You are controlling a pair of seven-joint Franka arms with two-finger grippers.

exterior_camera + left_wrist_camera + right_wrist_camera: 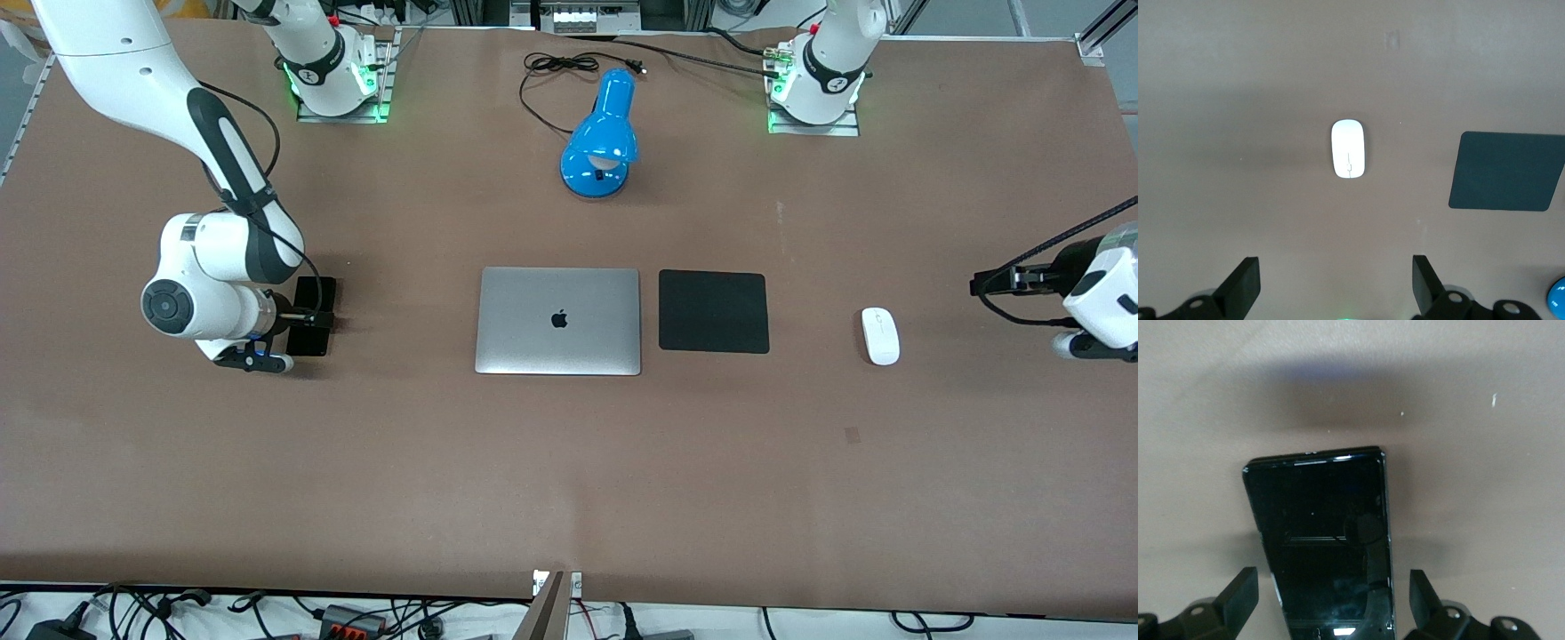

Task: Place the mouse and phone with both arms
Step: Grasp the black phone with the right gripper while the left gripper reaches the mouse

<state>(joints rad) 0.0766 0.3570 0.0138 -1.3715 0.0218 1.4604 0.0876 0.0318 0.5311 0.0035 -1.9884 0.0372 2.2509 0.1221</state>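
on the table: one white mouse (880,336), one black phone (313,316), one closed silver laptop (558,321), one black mouse pad (713,312), one blue desk lamp (601,135). two robot arms, each with one gripper of two fingers; the phone lies between the right pair.

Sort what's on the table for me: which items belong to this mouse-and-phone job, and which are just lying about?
Job: mouse, lying untouched; phone, between the open right gripper's fingers; left gripper, open, over bare table beside the mouse.

Lying about: laptop, shut; mouse pad beside it; blue lamp and its cord.
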